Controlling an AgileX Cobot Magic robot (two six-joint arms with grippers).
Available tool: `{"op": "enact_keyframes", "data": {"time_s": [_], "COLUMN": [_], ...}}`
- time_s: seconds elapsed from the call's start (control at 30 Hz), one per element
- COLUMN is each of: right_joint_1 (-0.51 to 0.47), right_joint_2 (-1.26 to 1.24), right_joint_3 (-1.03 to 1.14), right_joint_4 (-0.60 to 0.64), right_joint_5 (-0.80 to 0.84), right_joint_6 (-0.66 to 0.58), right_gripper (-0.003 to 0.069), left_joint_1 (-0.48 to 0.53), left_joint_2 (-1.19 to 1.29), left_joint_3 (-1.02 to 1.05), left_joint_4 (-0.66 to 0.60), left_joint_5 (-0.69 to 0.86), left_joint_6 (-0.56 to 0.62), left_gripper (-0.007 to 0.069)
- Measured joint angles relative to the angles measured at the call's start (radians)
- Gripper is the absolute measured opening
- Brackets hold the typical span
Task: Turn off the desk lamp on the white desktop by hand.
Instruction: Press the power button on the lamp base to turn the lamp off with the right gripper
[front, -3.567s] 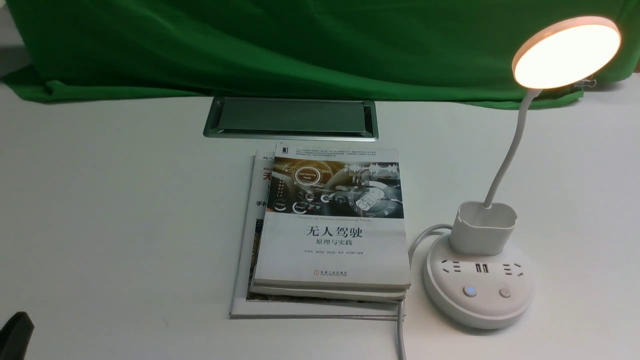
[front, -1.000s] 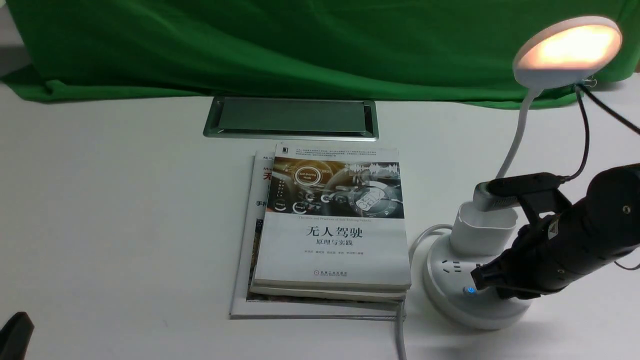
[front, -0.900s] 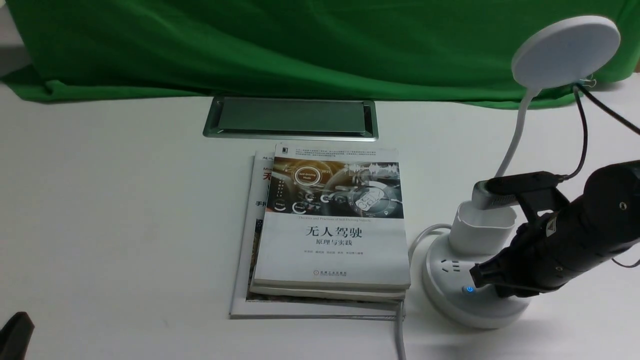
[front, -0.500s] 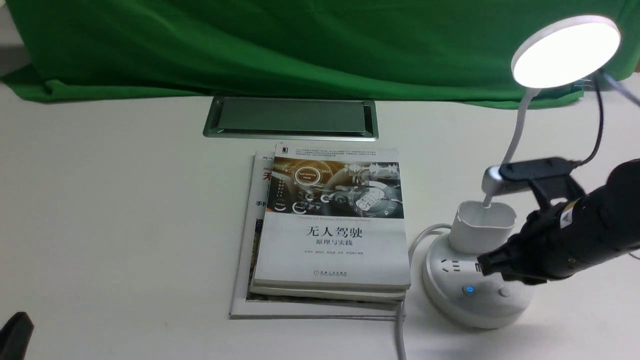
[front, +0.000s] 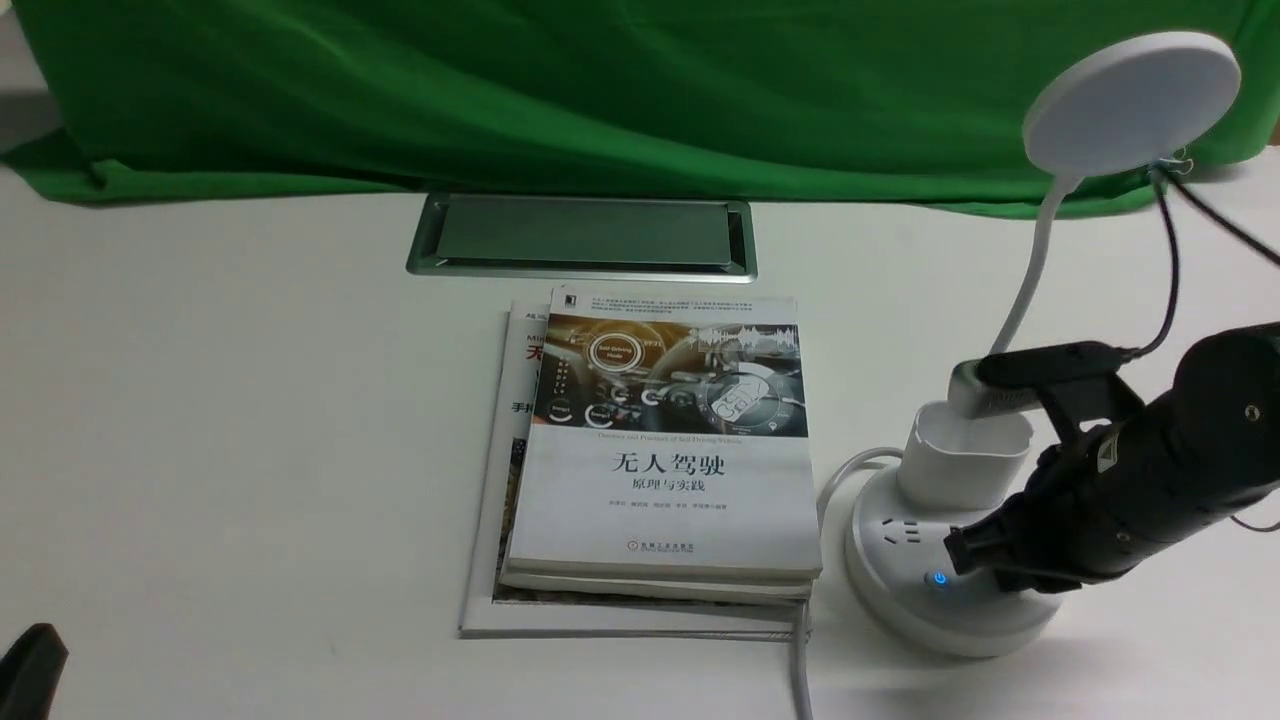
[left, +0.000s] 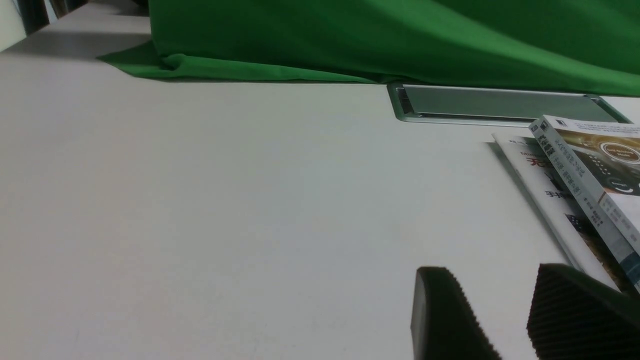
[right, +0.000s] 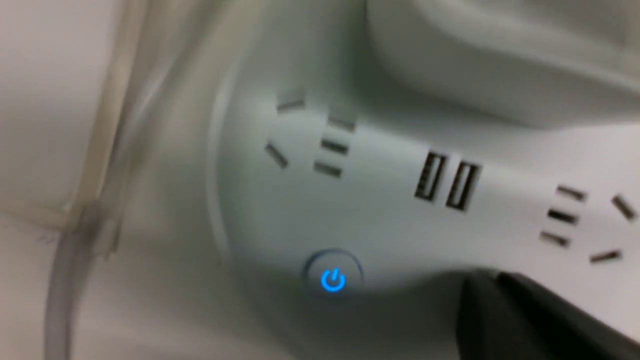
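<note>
The desk lamp stands at the right of the white desktop (front: 250, 400). Its disc head (front: 1130, 100) is dark. Its round base (front: 900, 590) shows sockets and a blue-lit power button (front: 938, 579); the second button is hidden under my right arm. My right gripper (front: 965, 555) is shut and empty, its tip down on the base just right of the blue button. The right wrist view shows that tip (right: 492, 287) beside the blue button (right: 332, 280). My left gripper (left: 492, 272) is open and empty, low over the desktop at the near left (front: 30, 670).
A stack of books (front: 660, 460) lies left of the lamp base, with the lamp's white cable (front: 800, 670) running past it to the front edge. A grey metal hatch (front: 580, 235) is set in the desktop behind the books. Green cloth (front: 500, 90) covers the back.
The lamp head glowed white half a second ago and is now dark. My right gripper was raised off the base then and has come back down onto it.
</note>
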Motion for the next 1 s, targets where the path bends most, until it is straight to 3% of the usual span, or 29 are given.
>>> {"op": "enact_keyframes", "data": {"time_s": [0.53,1.0], "right_joint_1": [0.0,0.0], "right_joint_2": [-0.134,0.005], "right_joint_3": [0.009,-0.002], "right_joint_4": [-0.001,-0.002], "right_joint_5": [0.005,-0.005], "right_joint_6": [-0.017,-0.023], "right_gripper": [0.0026,0.0029], "left_joint_1": [0.0,0.0], "left_joint_2": [0.0,0.0], "left_joint_3": [0.0,0.0], "left_joint_4": [0.0,0.0], "left_joint_5": [0.0,0.0], "left_joint_6": [0.0,0.0], "left_gripper": [0.0242,0.0242]}}
